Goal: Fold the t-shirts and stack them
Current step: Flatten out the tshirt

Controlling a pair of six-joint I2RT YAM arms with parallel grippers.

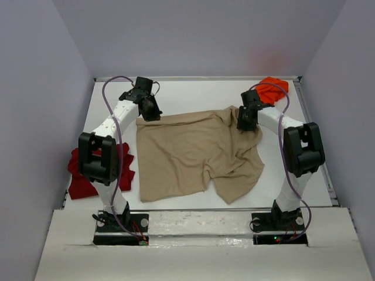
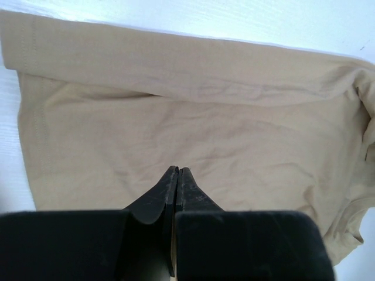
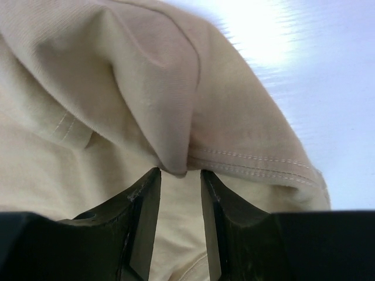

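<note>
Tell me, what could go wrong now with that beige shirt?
The right jaws stand open around just a narrow ridge of the beige shirt. When they close, they might catch too little and it slips out. The left jaws look shut at the shirt's far corner. No cloth is pinched there, so lifting could raise one side only.

The tan t-shirt [image 1: 193, 152] is soft matt knit cloth, finely ribbed, hems stitched. My right fingers [image 3: 143, 216] are smooth black plastic with a dull sheen. The table [image 1: 193, 91] is white, smooth, faintly glossy. The red shirt [image 1: 79, 188], lower left, is matt cloth too.
</note>
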